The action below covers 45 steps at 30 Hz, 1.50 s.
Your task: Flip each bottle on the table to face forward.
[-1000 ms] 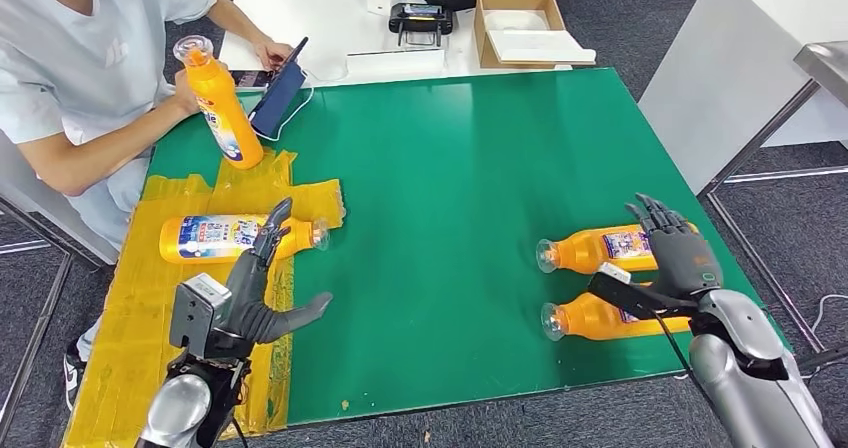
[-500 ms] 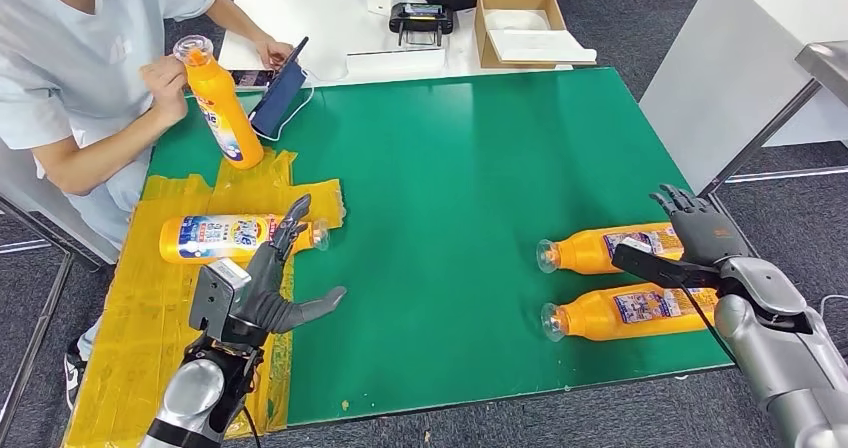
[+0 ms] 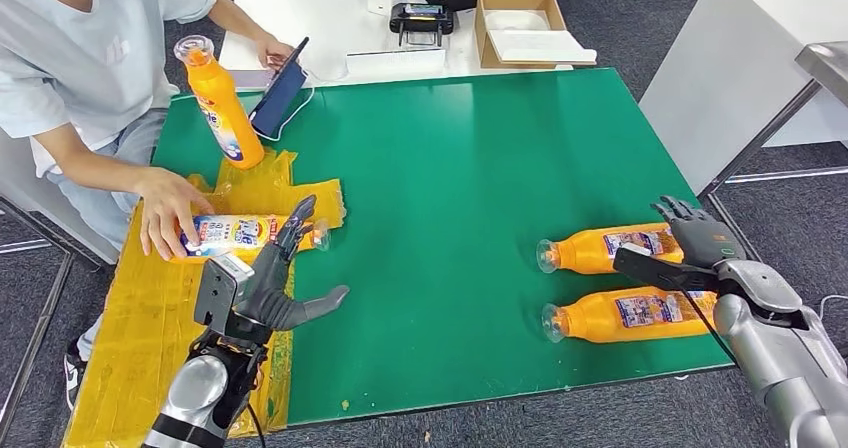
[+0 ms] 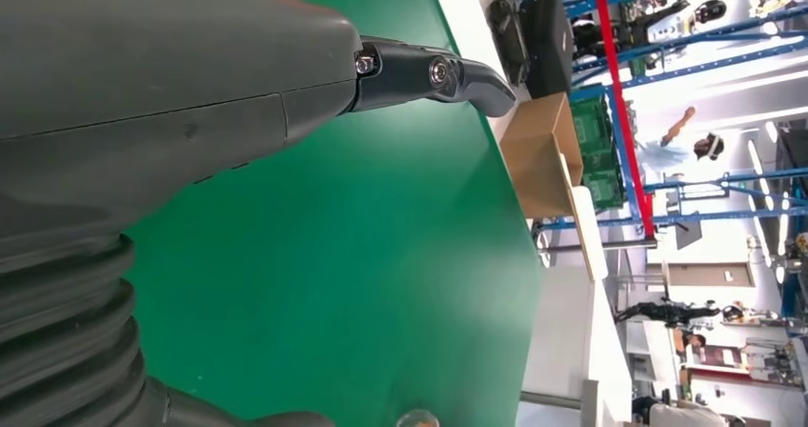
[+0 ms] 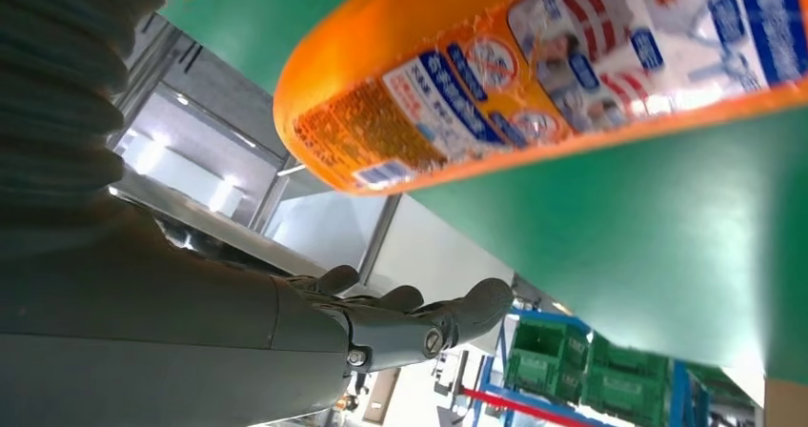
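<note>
Two orange bottles lie on their sides at the right of the green table [image 3: 450, 168]: a far one [image 3: 600, 249] and a near one [image 3: 620, 314], caps pointing left, labels up. My right hand [image 3: 697, 247] hovers open at their base ends, holding nothing. The right wrist view has a bottle's label [image 5: 534, 74] above my spread right hand [image 5: 314, 332]. A third bottle [image 3: 245, 234] lies on the yellow patch, with a person's hand [image 3: 168, 218] on it. My left hand [image 3: 272, 286] is open just in front of it; its thumb [image 4: 429, 70] hangs over the table. A fourth bottle [image 3: 222, 108] stands upright.
The person sits at the table's left edge. Behind it, a white table carries a cardboard box [image 3: 520, 26] and a black device [image 3: 420, 16]. Yellow tape [image 3: 130, 318] covers the near left corner. A metal frame [image 3: 770, 128] stands to the right.
The person let go of the upright bottle and put a hand on the lying left bottle. My right hand drew back from over the right bottles to their base ends.
</note>
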Each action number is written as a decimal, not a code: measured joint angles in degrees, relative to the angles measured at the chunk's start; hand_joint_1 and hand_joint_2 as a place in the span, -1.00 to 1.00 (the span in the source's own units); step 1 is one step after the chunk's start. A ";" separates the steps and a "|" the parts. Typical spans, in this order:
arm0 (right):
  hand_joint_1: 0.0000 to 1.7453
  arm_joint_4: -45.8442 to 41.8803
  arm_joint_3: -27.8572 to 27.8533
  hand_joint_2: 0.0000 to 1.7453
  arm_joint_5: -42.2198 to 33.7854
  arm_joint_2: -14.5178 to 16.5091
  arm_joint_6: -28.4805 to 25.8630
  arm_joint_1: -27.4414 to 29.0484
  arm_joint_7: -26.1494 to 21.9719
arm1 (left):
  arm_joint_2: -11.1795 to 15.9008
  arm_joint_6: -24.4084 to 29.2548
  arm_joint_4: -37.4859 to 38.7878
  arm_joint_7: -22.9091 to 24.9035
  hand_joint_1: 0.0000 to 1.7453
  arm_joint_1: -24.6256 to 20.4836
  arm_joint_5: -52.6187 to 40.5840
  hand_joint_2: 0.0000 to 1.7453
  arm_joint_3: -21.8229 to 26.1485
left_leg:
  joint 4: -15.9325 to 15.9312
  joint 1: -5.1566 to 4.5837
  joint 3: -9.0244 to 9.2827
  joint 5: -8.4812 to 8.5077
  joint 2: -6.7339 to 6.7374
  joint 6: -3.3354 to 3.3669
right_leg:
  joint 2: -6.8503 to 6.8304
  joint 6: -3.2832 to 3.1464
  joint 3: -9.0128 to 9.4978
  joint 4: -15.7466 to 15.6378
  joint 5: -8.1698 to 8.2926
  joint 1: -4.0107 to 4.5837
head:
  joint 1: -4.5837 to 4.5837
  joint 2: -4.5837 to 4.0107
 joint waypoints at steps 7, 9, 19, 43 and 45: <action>-1.00 6.24 2.00 1.00 2.04 1.71 -1.26 -2.25 0.43 | -0.39 -0.57 1.42 0.33 -1.00 -1.02 0.73 1.00 -0.47 | 0.00 0.00 0.00 0.00 0.00 0.00 | 0.00 0.00 0.00 0.00 0.00 0.00 | 0.01 0.00; -1.00 8.11 2.41 1.00 2.39 2.22 -1.76 -2.70 0.47 | -0.48 -0.64 1.82 0.48 -1.00 -1.18 1.05 1.00 -0.67 | 0.00 0.00 0.00 0.00 0.00 0.00 | 0.00 0.00 0.00 0.00 0.00 0.00 | 0.01 0.00; -1.00 15.14 4.43 1.00 5.20 4.20 -2.72 -5.38 1.52 | -0.96 -1.16 3.78 0.95 -1.00 -2.13 1.90 1.00 -1.31 | 0.00 0.01 0.04 0.00 0.01 0.00 | 0.00 0.00 0.02 0.00 0.00 0.01 | 0.01 0.00; 0.90 22.25 8.14 1.00 7.96 5.68 1.24 -9.68 2.40 | -1.30 -1.37 7.11 1.03 -1.00 -3.77 3.30 1.00 -2.43 | 0.00 0.02 0.69 -0.01 0.00 0.01 | 0.00 -0.02 0.64 -0.03 -0.03 0.02 | 0.03 0.00; 0.90 22.32 8.30 1.00 7.98 5.69 1.25 -9.74 2.40 | -1.30 -1.37 7.15 1.03 -1.00 -3.80 3.40 1.00 -2.43 | 0.00 0.02 0.72 -0.01 0.00 0.02 | 0.00 -0.02 0.67 -0.03 -0.03 0.02 | 0.03 0.00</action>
